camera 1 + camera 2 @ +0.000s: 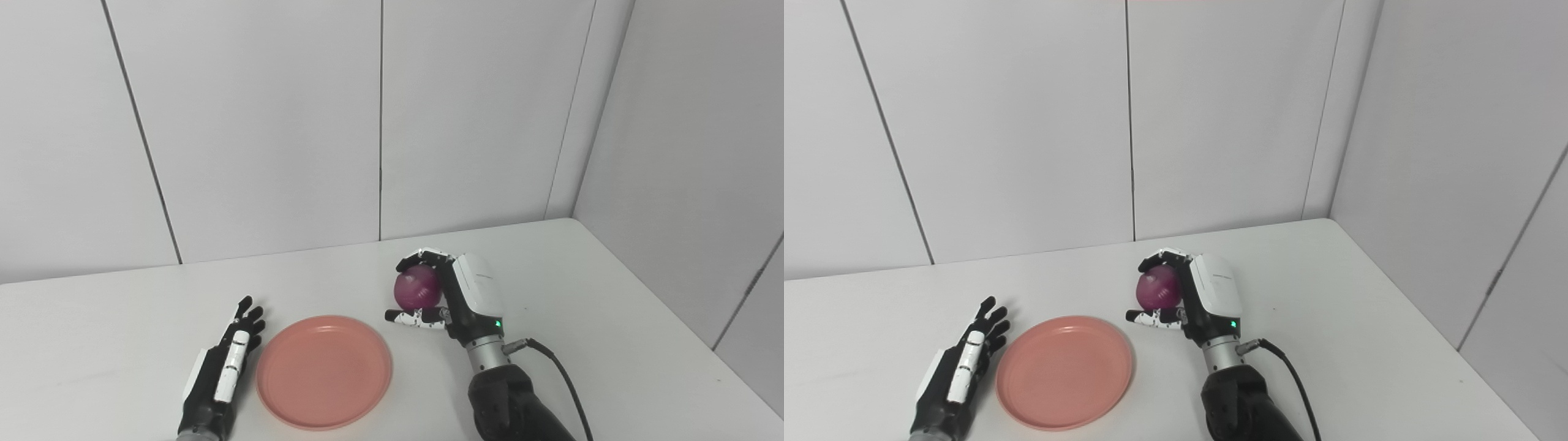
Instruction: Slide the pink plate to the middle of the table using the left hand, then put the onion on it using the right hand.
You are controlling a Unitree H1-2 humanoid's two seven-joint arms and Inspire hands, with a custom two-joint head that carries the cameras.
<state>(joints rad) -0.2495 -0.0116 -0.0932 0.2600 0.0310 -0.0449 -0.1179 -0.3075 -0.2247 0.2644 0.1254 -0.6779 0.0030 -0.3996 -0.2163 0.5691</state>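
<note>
Nearest the camera, at the bottom edge: both forearms. L arm enters bottom left; R arm, dark sleeve w/ metal wrist collar and a black cable point(560, 373) looping off to its right, enters bottom centre-right.

Left hand point(223, 367): lies low over the white desk point(643, 343), fingers straight and spread a little, pointing away from the camera. Holds nothing. Sits just beside the L rim of the pink plate point(324, 370); whether it touches the rim cannot be told from either view.

Pink plate: round, shallow, flat on the desk, approx. mid-width of the desk and toward the near edge. Nothing lies in it.

Right hand point(456, 294): farther back, to the right of the plate and beyond its far-right rim. White back cover faces up/right; green LED lit near the wrist. Fingers curl over the top of the onion point(418, 289), thumb extends beneath it pointing left. Hand is closed round the onion.

Onion: purple-red, round, held in the R hand, raised off the desk surface, apart from the plate, not over it.

Farthest: white panelled wall point(257, 122) w/ dark vertical seams behind the desk; a second wall meets it at the right, forming a corner.
</note>
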